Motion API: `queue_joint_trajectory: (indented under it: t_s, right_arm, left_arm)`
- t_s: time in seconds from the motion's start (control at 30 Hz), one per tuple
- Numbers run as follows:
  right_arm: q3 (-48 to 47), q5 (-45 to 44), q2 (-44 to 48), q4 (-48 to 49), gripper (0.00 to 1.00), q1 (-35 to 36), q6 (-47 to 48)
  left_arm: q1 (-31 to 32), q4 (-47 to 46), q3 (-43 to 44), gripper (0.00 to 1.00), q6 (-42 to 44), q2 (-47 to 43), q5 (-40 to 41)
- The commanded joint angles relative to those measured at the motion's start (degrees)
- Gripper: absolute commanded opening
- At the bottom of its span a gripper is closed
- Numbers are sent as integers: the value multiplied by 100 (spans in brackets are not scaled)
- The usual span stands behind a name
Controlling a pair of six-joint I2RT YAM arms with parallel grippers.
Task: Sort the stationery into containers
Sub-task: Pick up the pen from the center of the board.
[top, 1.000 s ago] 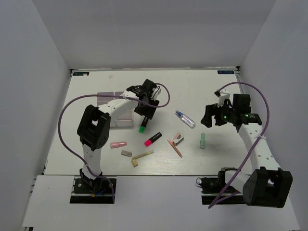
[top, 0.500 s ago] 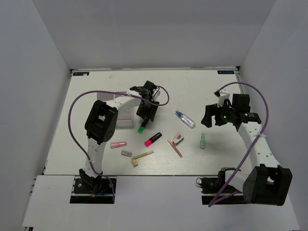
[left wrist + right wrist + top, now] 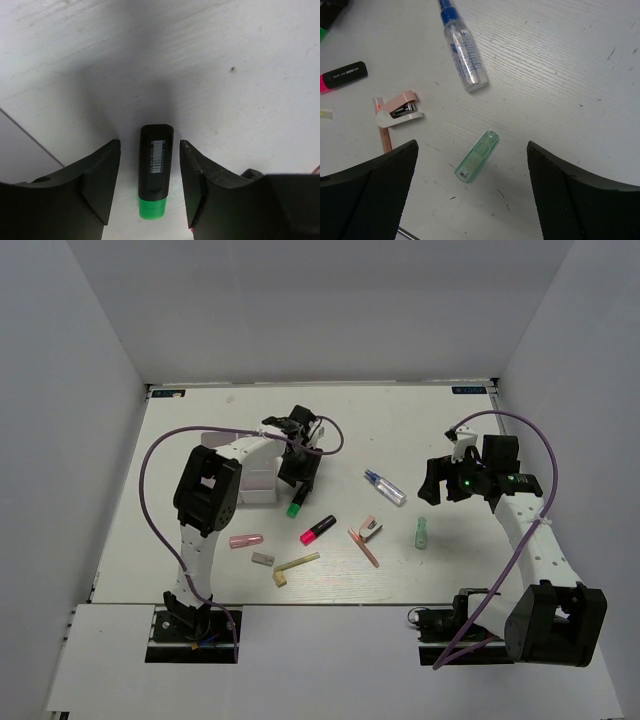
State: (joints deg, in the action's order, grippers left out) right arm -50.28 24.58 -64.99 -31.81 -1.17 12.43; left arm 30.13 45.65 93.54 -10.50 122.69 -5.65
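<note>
Left end effector [image 3: 150, 150] straddles barcoded green highlighter [image 3: 156, 167].

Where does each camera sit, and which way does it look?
Top external: fixed above and behind the arms, looking down on the table; both arms show.
Left wrist: on the left arm, looking down through the left gripper at the green highlighter.
Right wrist: on the right arm, looking down past the right gripper at the pale green tube.
Shared: top external shows both items too.
</note>
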Motion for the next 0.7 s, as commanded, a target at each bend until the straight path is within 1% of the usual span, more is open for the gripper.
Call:
queue_joint_trajectory:
  t_s: [0.0, 0.07, 0.1, 0.13, 0.2, 0.3, 0.33, 0.43, 0.67]
  right_arm:
    - [-96, 47, -5, 44, 90, -41, 14]
    - [-96, 56, -14, 44, 90, -50, -3]
    - [-96, 73, -5, 35, 90, -41, -3]
    - [-105, 73, 4, 26, 90, -50, 5]
    - [-96, 100, 4, 35, 90, -41, -12]
    - [-96, 109, 39, 43, 90, -50, -3]
    - [-105, 109, 39, 35, 90, -50, -3]
    - [-96, 161, 48, 26, 90, -59, -3]
    - [-113, 179, 74, 35, 90, -59, -3]
  left_arm:
    - [98, 49, -28, 61, 74, 18, -287]
    - [107, 23, -169, 59, 83, -26, -314]
    - [107, 32, -213, 56, 83, -35, -366]
    - [116, 49, -230, 55, 92, -26, -332]
    - [168, 137, -274, 53, 119, 17, -271]
    - [256, 199, -345, 53, 171, 53, -33]
    - [326, 260, -362, 53, 180, 62, 237]
    - [441, 374, -415, 53, 206, 176, 669]
    - [511, 296, -644, 53, 128, 237, 1074]
